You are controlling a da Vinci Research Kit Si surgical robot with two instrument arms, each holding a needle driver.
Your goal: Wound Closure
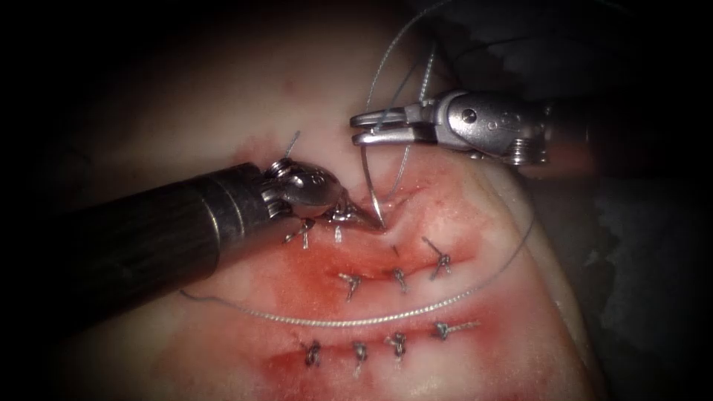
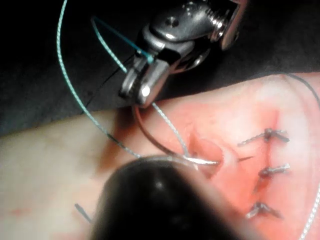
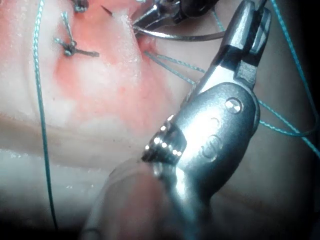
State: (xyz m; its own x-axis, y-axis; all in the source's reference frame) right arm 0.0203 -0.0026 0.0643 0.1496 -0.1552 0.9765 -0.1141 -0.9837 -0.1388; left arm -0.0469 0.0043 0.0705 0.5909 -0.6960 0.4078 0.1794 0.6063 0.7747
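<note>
Endoscope view: right steel needle driver clamps thin curved needle near tail; left driver pinches tissue at tip; mid-bite, needs regrasp.

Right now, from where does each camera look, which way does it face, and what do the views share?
Endoscope: above and in front of the tissue; left tool from the left, right tool from the right.
Left wrist: along the left shaft toward the cut; the right tool holds the needle.
Right wrist: along its own shaft at the right tool; the left tool is beyond.
Shared: needle, thread, knotted stitches.
</note>
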